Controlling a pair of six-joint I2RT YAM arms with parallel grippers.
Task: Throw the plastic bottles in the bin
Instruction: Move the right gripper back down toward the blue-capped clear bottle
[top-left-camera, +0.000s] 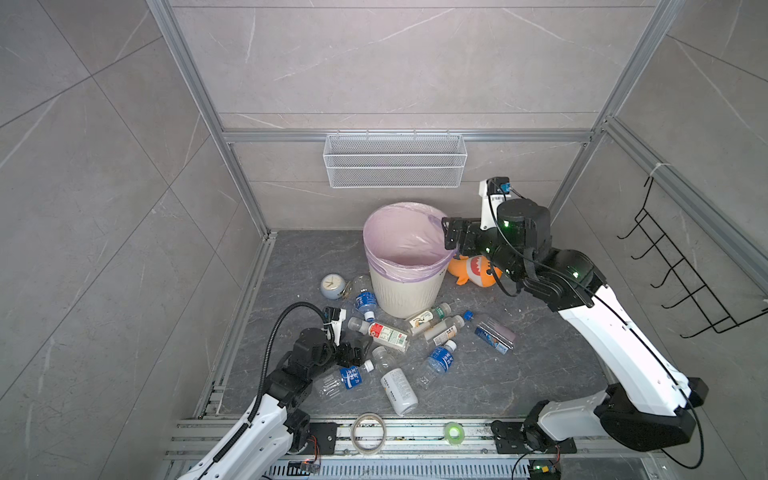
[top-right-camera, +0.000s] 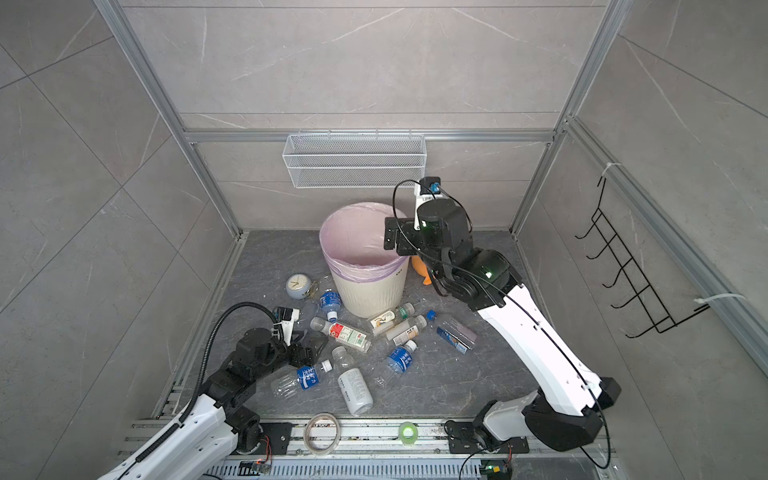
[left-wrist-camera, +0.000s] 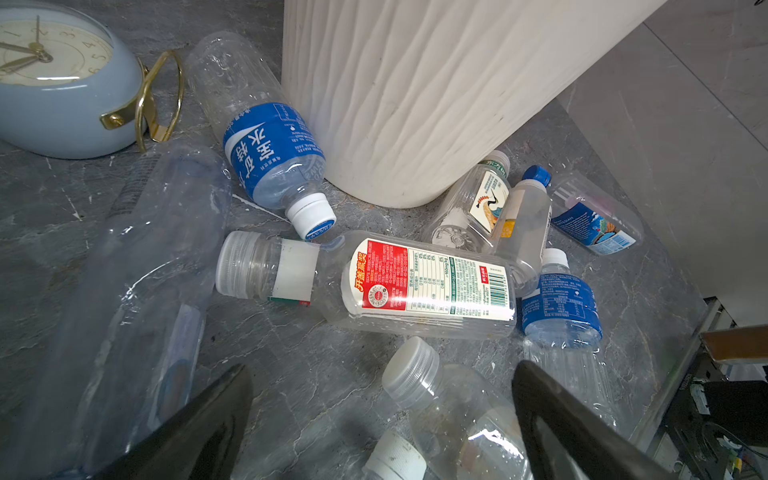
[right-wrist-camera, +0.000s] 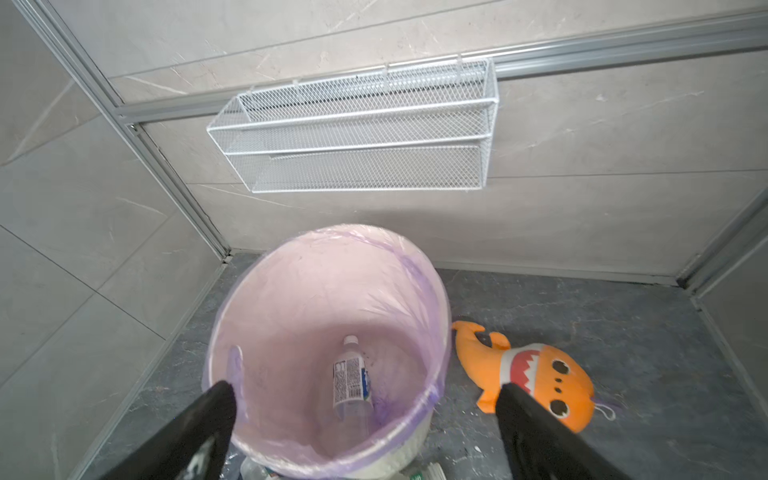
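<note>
**Top views.** In both top views the bin (top-left-camera: 403, 291), cream, ribbed and lined with a pale lilac bag, stands upright towards the back of the grey floor (top-left-camera: 540, 374). The plastic bottles (top-left-camera: 388, 334) lie on their sides in a loose scatter in front of it. One blue-label bottle (top-left-camera: 365, 301) touches the bin's base. The right gripper (top-left-camera: 446, 233) is raised at the bin's right rim, its fingers apart with nothing between them. The left gripper (top-left-camera: 360, 348) is low at the left edge of the scatter, its fingers apart and empty. A clock (top-left-camera: 332, 286) sits left of the bin, an orange plush shark (top-left-camera: 476, 270) sits right of it, and a wire mesh basket (top-left-camera: 395, 160) hangs on the back wall.

**Left wrist view.** The black fingers (left-wrist-camera: 199, 432) stand wide apart and grip nothing. A clear bottle with a ribbed white cap (left-wrist-camera: 415, 370) lies between them. Beyond it the red-and-white-label bottle (left-wrist-camera: 415, 282) lies crosswise. Its cap is just beside the cap of the blue-label bottle, which leans on the bin wall.

**Right wrist view.** The fingers (right-wrist-camera: 216, 411) are wide apart above the bin's mouth. One bottle in the bin (right-wrist-camera: 351, 382) lies at the bottom of the bag. The shark lies on the floor just beside the bin
</note>
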